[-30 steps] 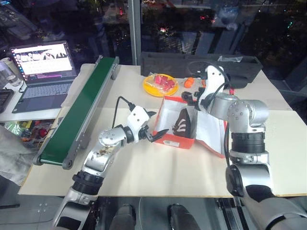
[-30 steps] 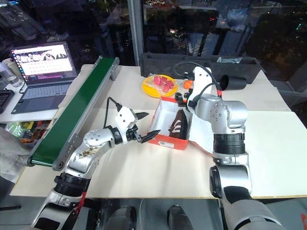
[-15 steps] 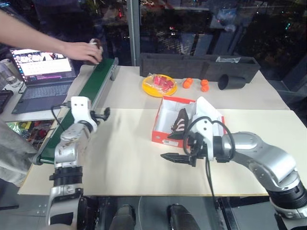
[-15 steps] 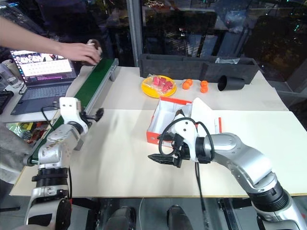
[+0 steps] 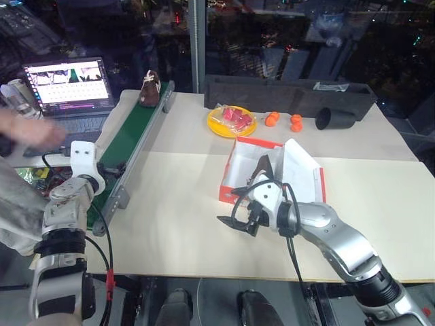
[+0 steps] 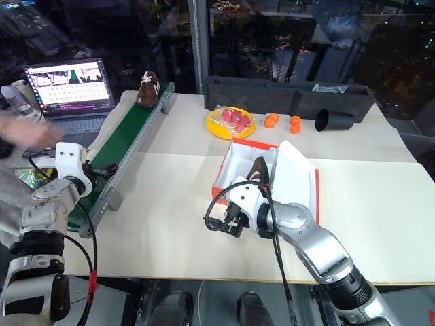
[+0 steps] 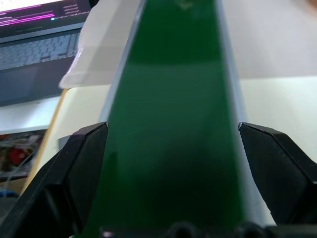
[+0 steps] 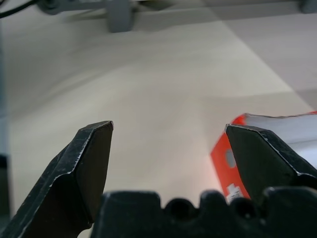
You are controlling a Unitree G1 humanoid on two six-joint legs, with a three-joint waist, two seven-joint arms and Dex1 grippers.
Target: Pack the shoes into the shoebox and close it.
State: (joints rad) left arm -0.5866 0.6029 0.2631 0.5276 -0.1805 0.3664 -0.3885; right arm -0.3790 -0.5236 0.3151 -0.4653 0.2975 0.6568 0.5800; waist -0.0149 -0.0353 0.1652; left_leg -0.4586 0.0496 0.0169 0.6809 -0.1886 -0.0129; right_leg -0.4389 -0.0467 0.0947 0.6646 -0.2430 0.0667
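Right wrist view: shoebox (image 8: 277,144) just beside spread right end effector (image 8: 168,148); left end effector (image 7: 171,153) spread over green belt (image 7: 168,124).

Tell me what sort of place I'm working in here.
Probably a robotics lab or demo bench: a green conveyor belt runs along the pale table, an open laptop sits beside it, and dark glass windows stand behind.

Right end effector (image 8: 168,148) spread wide over table (image 8: 148,99); shoebox (image 8: 277,134) corner beside finger.
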